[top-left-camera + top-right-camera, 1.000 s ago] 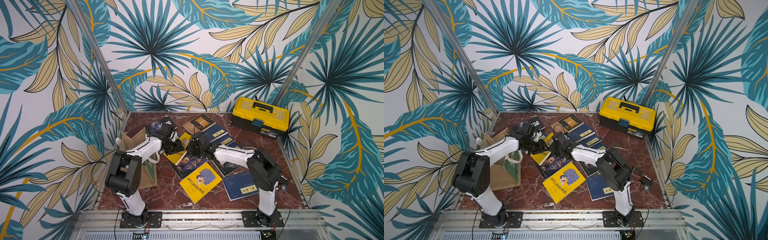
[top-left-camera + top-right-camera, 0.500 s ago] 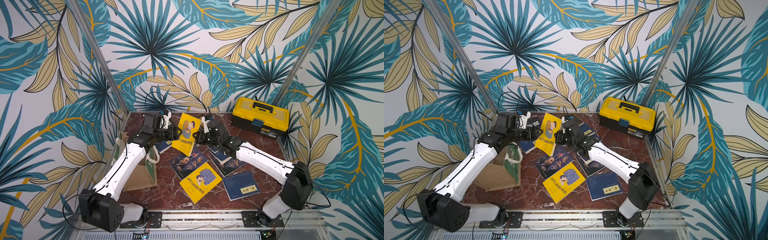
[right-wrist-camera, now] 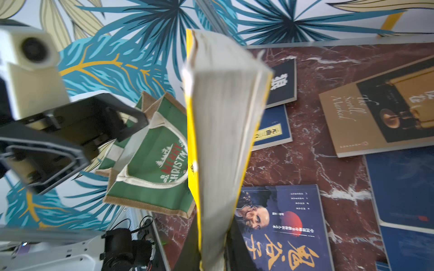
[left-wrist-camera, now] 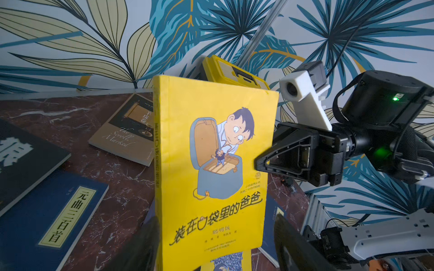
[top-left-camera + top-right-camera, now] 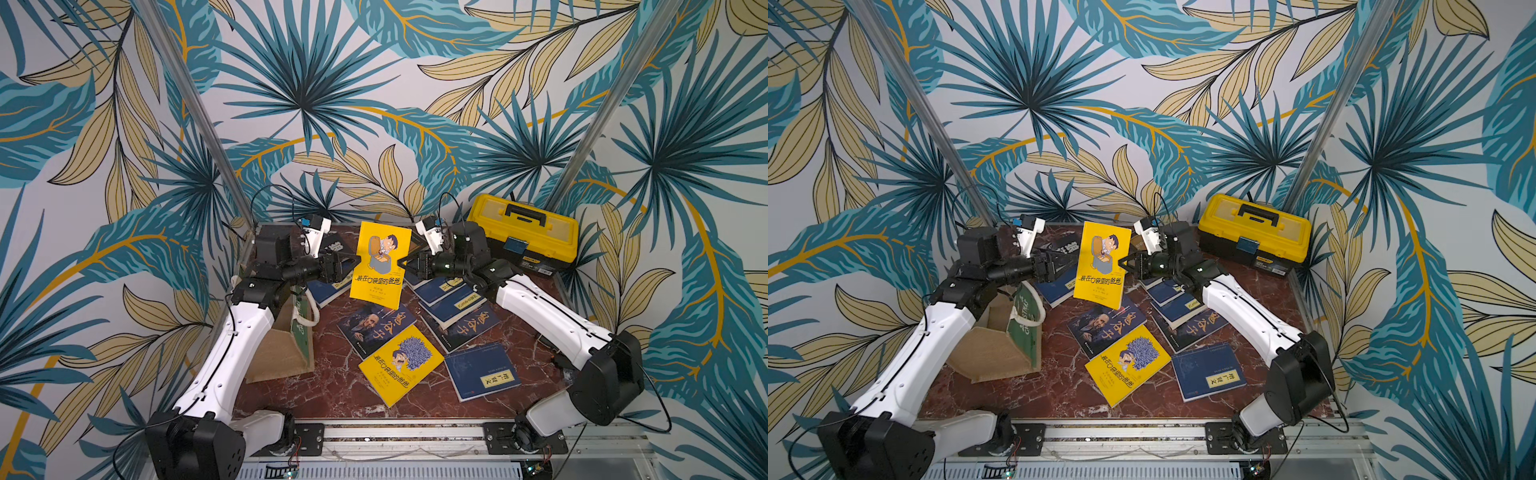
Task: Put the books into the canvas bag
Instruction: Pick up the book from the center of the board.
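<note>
A yellow book (image 5: 380, 266) (image 5: 1100, 266) stands upright in the air above the table's far middle. My right gripper (image 5: 405, 262) (image 3: 212, 255) is shut on its page edge. My left gripper (image 5: 349, 264) (image 4: 216, 246) is open at the spine side, its fingers (image 4: 293, 246) spread and not clamping the cover (image 4: 218, 164). The canvas bag (image 5: 286, 349) (image 3: 152, 164) stands at the left under my left arm, green printed side towards the books. On the table lie a second yellow book (image 5: 401, 363), a dark portrait book (image 5: 374, 328), several navy books (image 5: 482, 376) and a tan-brown one (image 4: 131, 131).
A yellow-and-black toolbox (image 5: 523, 232) (image 5: 1254, 230) sits at the back right corner. Leaf-patterned walls close in the back and both sides. A black book (image 3: 283, 86) lies at the far left behind my left gripper. The red marble table (image 5: 332, 399) shows bare near the front rail.
Both arms have risen from low over the books, carrying the yellow book up off the table. The left gripper's jaws have spread open at the book's spine side.
</note>
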`<move>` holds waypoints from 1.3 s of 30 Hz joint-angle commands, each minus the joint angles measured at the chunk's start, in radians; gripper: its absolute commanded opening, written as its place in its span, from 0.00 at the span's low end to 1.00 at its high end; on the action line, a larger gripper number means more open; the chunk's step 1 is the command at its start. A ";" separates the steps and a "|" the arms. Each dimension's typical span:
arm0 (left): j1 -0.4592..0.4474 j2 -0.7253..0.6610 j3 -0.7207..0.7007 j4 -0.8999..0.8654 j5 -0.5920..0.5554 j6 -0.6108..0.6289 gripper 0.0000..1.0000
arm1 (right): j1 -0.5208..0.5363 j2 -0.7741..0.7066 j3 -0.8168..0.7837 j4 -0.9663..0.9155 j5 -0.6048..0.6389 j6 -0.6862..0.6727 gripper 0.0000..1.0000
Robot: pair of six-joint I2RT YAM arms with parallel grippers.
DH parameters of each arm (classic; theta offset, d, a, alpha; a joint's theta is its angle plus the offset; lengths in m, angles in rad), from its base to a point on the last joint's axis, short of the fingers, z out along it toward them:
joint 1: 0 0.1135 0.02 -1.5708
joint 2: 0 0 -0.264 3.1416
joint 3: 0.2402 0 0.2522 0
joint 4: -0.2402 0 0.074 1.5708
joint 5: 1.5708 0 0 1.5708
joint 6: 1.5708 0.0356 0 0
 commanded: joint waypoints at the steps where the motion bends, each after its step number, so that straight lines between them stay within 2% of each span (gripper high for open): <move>1: 0.025 0.015 -0.035 0.047 0.079 0.003 0.77 | 0.003 -0.061 0.036 0.130 -0.123 0.001 0.00; 6: 0.026 0.077 -0.018 0.054 0.254 -0.005 0.76 | 0.002 -0.063 0.034 0.179 -0.168 0.051 0.00; 10: 0.015 0.112 -0.005 0.057 0.346 -0.039 0.66 | 0.002 -0.056 0.035 0.202 -0.172 0.071 0.00; 13: 0.008 0.107 -0.004 0.058 0.356 -0.048 0.44 | 0.001 -0.050 0.033 0.206 -0.159 0.078 0.00; 16: 0.009 0.094 0.003 0.058 0.358 -0.067 0.06 | 0.002 -0.039 0.029 0.212 -0.151 0.094 0.00; 17: 0.010 0.084 0.006 0.058 0.352 -0.074 0.00 | 0.002 -0.035 0.029 0.213 -0.146 0.101 0.00; 18: 0.010 0.071 0.010 0.053 0.339 -0.079 0.00 | 0.002 -0.031 0.032 0.213 -0.143 0.108 0.00; 19: 0.010 0.058 0.016 0.044 0.322 -0.078 0.00 | 0.002 -0.029 0.033 0.215 -0.140 0.111 0.05; 20: 0.009 0.041 0.028 0.023 0.300 -0.069 0.00 | 0.002 -0.025 0.036 0.215 -0.135 0.117 0.15; 21: 0.010 0.022 0.045 -0.009 0.267 -0.057 0.00 | 0.002 -0.021 0.038 0.216 -0.130 0.123 0.29; 22: 0.010 0.004 0.060 -0.043 0.225 -0.049 0.00 | 0.002 -0.019 0.042 0.217 -0.122 0.129 0.39; 24: 0.010 -0.044 0.102 -0.125 0.119 -0.018 0.00 | 0.002 -0.011 0.052 0.210 -0.093 0.145 0.54; 25: 0.010 -0.068 0.114 -0.150 0.073 -0.006 0.00 | 0.002 -0.008 0.058 0.205 -0.079 0.149 0.58; 31: 0.010 -0.284 0.133 -0.263 -0.422 0.022 0.00 | 0.026 0.039 0.098 0.185 0.088 0.227 0.59; 35: 0.010 -0.415 0.131 -0.311 -0.710 0.037 0.00 | 0.109 0.133 0.255 0.009 0.228 0.169 0.60; 39: 0.010 -0.506 0.145 -0.368 -0.946 0.089 0.00 | 0.192 0.262 0.436 -0.128 0.298 0.189 0.61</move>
